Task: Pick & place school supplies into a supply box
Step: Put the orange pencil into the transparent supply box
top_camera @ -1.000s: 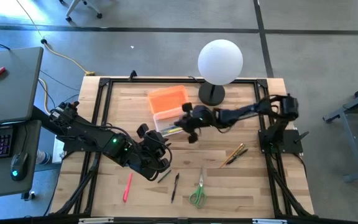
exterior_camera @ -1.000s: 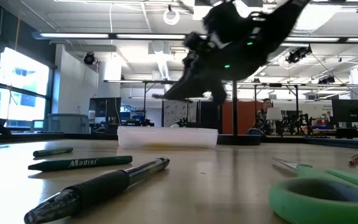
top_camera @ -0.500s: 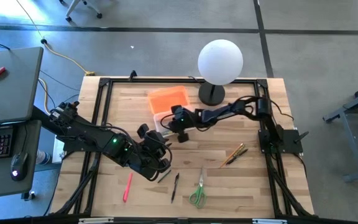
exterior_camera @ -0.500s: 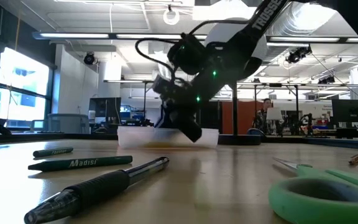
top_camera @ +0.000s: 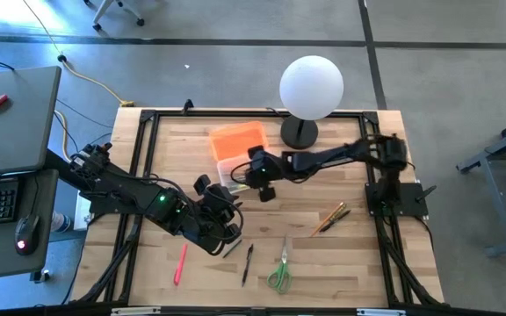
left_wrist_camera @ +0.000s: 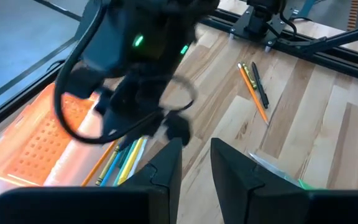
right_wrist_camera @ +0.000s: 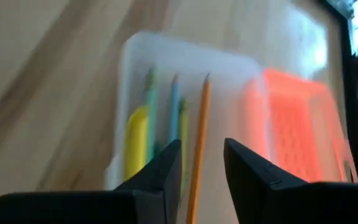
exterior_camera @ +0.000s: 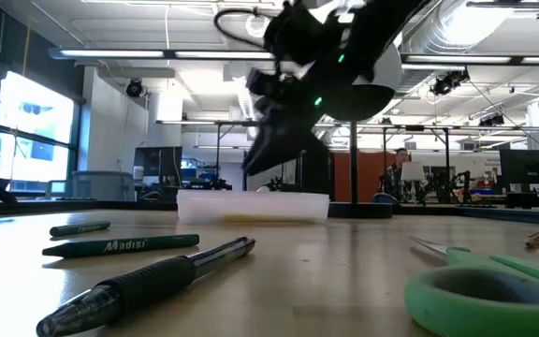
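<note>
While the right gripper point(top_camera: 259, 180) hangs parted and empty above the supply box point(top_camera: 235, 166), remaining pencils point(top_camera: 332, 217) lie slantwise toward its own base.

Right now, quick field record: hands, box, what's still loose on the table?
right hand: open, above the box, nothing held
left hand: hovering near the table's front left, holding nothing
supply box: open, clear, pencils inside
orange lid: beside the box, towards the lamp
lamp: back of table
still loose: pink-red marker, black pen, green scissors, pencils at right
</note>
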Robot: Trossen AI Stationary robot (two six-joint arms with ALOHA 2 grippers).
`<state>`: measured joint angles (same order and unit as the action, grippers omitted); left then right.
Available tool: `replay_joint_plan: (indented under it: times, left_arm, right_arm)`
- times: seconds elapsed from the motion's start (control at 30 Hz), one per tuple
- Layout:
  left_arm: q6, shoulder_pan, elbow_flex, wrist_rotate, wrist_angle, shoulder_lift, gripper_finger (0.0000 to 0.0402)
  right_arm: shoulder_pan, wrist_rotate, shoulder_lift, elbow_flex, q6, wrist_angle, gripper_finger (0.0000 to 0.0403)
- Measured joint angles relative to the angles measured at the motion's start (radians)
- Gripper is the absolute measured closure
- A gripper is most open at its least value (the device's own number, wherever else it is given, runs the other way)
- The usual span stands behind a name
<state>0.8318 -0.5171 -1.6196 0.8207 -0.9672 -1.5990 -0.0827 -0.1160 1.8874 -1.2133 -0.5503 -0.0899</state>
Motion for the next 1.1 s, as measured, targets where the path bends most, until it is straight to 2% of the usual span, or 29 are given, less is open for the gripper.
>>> replay_joint_plan:
  times: [0.13,0.37,0.47,0.63,0.83,1.0,1.1]
  left_arm:
    - [0.0,0.0,0.0,0.0,0.0,0.0,0.0284]
    - [-0.001,0.0,0.0,-0.001,-0.001,0.0,0.0284]
    - [-0.012,0.0,0.0,-0.001,-0.006,0.0,0.0284]
    - [-0.035,0.0,0.0,0.0,-0.005,0.0,0.0284]
    - [-0.046,0.0,0.0,0.0,-0.004,0.0,0.0284]
    - [-0.043,0.0,0.0,0.0,-0.001,0.0,0.0284]
    - [-0.043,0.0,0.0,0.0,0.001,0.0,0.0284]
  right_arm:
    - [0.049,-0.016,-0.132,0.0,0.074,-0.287,0.0296]
    - [0.187,0.0,-0.35,0.0,0.309,-0.799,0.0295]
    - [0.272,0.0,-0.434,0.004,0.386,-0.927,0.0295]
    - [0.417,0.078,-0.605,0.163,0.495,-0.805,0.0295]
    - [0.543,0.029,-0.789,0.527,0.553,-0.387,0.0295]
    - [0.567,0.107,-0.814,0.776,0.607,-0.038,0.0295]
    - [0.563,0.06,-0.795,0.831,0.615,0.034,0.0295]
